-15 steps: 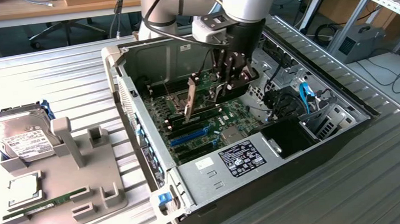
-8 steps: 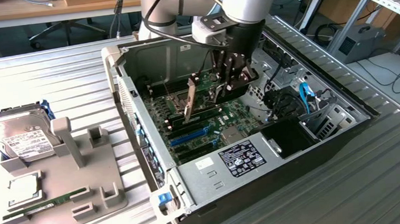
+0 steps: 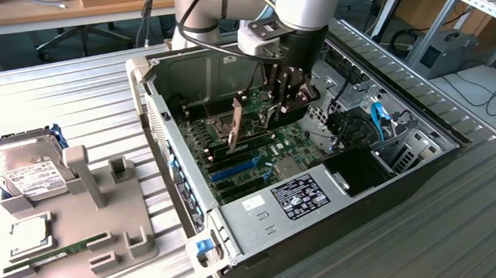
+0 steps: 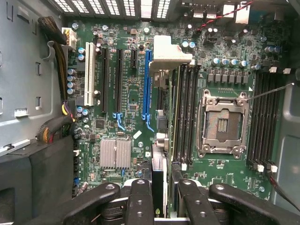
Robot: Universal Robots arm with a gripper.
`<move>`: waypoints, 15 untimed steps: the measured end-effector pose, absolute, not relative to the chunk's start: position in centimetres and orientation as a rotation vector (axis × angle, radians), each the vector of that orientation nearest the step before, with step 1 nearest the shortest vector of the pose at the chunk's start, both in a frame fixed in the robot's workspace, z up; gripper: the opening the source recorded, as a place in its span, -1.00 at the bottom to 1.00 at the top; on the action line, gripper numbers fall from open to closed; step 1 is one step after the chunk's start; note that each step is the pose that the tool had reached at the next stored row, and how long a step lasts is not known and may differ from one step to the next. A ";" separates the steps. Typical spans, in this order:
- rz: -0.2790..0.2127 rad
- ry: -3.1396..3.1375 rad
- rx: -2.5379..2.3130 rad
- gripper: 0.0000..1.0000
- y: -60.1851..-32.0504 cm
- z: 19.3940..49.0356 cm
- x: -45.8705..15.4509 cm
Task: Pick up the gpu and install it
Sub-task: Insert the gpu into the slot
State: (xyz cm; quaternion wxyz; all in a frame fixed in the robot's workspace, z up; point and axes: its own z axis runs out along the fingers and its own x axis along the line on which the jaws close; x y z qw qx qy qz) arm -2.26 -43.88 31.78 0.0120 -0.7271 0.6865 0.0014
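My gripper is down inside the open computer case, shut on the gpu, a slim dark card held on edge above the motherboard. In the wrist view the gpu runs edge-on out from between my black fingers. Its pale metal bracket is at the end toward the case's rear wall. The card hangs just beside a long blue slot and next to the dark memory slots. I cannot tell whether it touches the board.
A grey tray at the exterior view's left holds a hard drive, a processor and a green RAM stick. Inside the case are the power supply, cable bundles, an open processor socket and a small heatsink.
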 end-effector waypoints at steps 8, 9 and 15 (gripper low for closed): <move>0.005 2.140 -2.267 -0.47 -43.9 31.6 -2.3; 0.005 2.140 -2.267 -0.47 -43.9 31.6 -2.3; 0.005 2.140 -2.267 -0.47 -43.9 31.4 -2.3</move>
